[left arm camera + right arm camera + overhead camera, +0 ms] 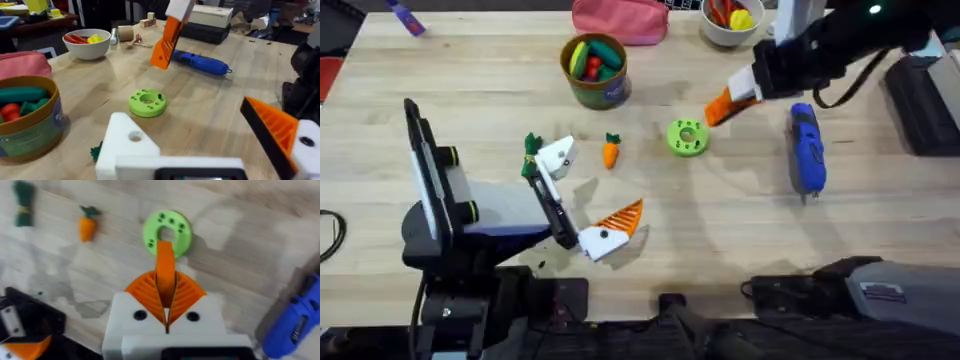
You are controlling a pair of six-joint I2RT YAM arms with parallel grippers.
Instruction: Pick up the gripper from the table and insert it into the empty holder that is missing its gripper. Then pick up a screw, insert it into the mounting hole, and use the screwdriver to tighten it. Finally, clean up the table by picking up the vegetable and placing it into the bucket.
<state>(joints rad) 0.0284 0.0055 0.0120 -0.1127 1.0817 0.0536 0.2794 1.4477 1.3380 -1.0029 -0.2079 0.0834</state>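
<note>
My right gripper (732, 98) is shut on the gripper (165, 262), an orange ribbed wedge, and holds it in the air just right of the green disc (687, 137). The wedge (165, 42) also hangs above the table in the left wrist view. My left gripper (590, 192) is open. One of its fingers is the bare white holder (131, 145) with its mounting hole (135, 135); the other carries an orange pad (274, 125). The vegetable, a toy carrot (611, 151), lies left of the disc. The blue screwdriver (807, 148) lies at the right. The bucket (595, 72) stands at the back.
A white bowl (730, 22) with toy food and a pink pouch (620, 18) sit at the far edge. A green leafy toy (531, 145) lies beside the left arm's bare finger. A black box (925, 105) stands at the right edge.
</note>
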